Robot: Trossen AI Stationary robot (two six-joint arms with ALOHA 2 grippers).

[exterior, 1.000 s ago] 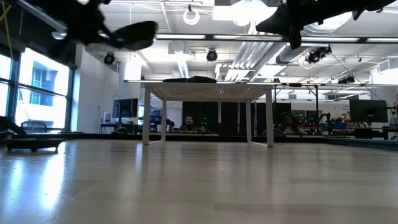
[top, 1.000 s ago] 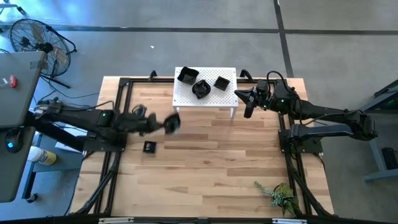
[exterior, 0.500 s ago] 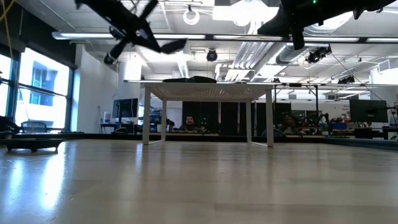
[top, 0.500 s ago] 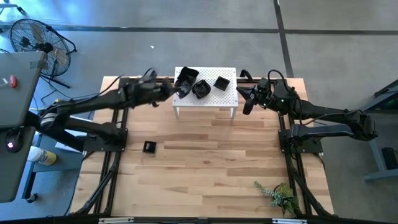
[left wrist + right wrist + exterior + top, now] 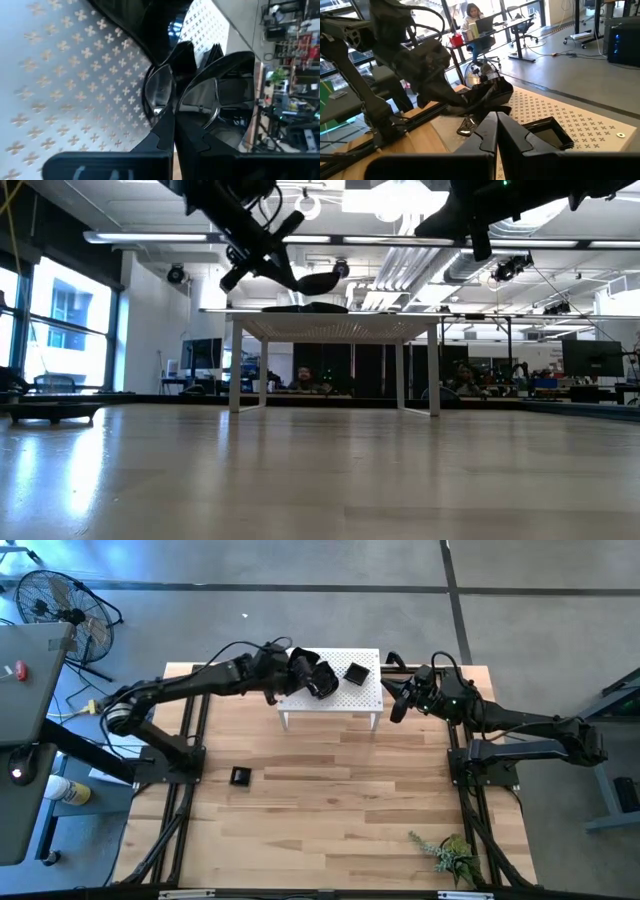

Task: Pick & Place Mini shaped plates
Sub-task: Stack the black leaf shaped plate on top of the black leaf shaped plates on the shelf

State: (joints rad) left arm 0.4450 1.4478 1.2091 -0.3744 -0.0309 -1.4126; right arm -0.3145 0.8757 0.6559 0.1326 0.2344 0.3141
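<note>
A white perforated stand [image 5: 345,698] stands at the table's far middle. A square black mini plate [image 5: 356,672] and other black plates [image 5: 322,683] rest on its top. One more square plate [image 5: 240,776] lies on the wood at the left. My left gripper [image 5: 288,678] is over the stand's left part, shut on a glossy black plate [image 5: 318,281] held above the stand top [image 5: 335,325]. My right gripper [image 5: 395,705] hangs shut and empty just off the stand's right end. My left gripper pinches the plate's rim [image 5: 172,107] between its two fingers; the dish [image 5: 200,95] stands out past the fingertips. The fingers come from the table's left, slanting down. The plate is tilted and clear of the stand top.
A sprig of green leaves [image 5: 448,855] lies near the table's front right. Black frame rails [image 5: 185,800] run along both table sides. A fan [image 5: 55,600] and a desk stand off the table's left. People sit in the room beyond.
My left gripper has swung from over the table's left middle toward the far edge and the right, carrying the black plate, and now hangs over the stand's left part. The plate stays in its shut fingers.
</note>
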